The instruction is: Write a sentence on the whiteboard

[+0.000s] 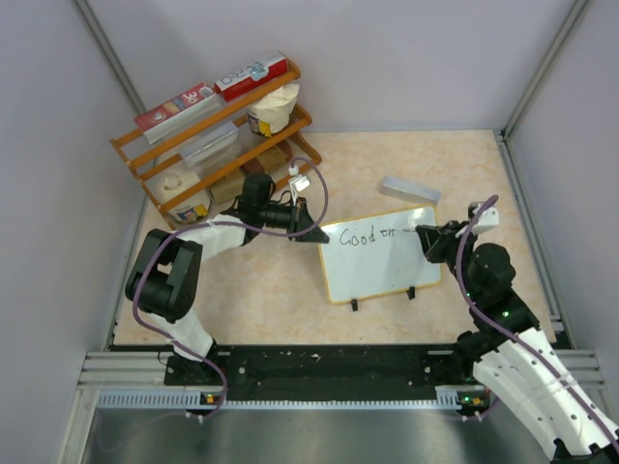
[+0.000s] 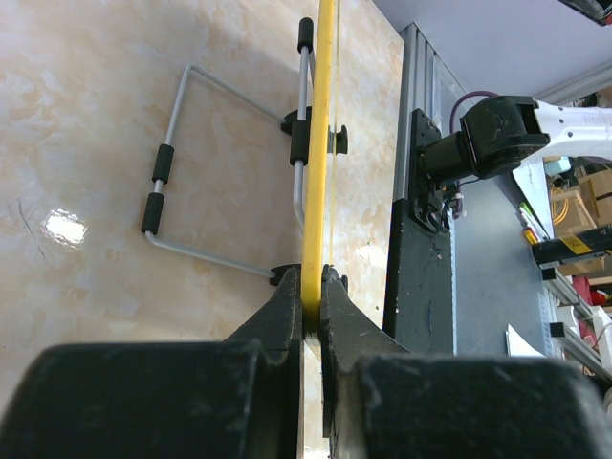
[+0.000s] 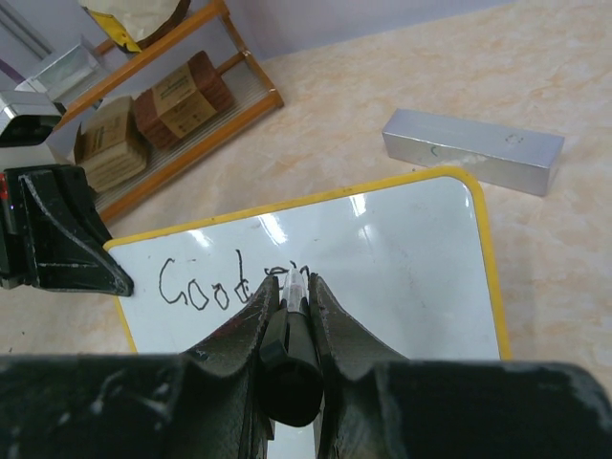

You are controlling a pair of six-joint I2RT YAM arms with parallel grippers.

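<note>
Two arms of mine reach from the near edge of a pale marbled desk (image 1: 271, 290). My left gripper (image 1: 311, 228) is clenched on the left edge of a flat white rectangular whiteboard (image 1: 382, 261) with a thin tan frame and rounded corners. In the left wrist view the black fingers (image 2: 287, 316) pinch that frame, which looks yellow there and is seen edge-on. A thin grey wire stand (image 2: 163, 163) with black sleeves rests on the desk behind it.

The whiteboard sits near the middle of the desk, between my two arms, with two small black feet at its near edge. Thin black handwritten lettering (image 1: 368, 235) runs in one line across its upper part. It begins with "Good", followed by a few marks too small to read.

My right gripper (image 1: 423, 232) grasps a slim black marker (image 3: 292, 359), fingers tight on both sides of the barrel. The marker tip points at the board just right of the lettering; I cannot tell whether it touches.

A small grey rectangular metal block (image 1: 408, 188) lies on the desk just beyond the board's far edge. An orange wooden tiered rack (image 1: 120, 142) holding boxes and containers stands at the far left.
</note>
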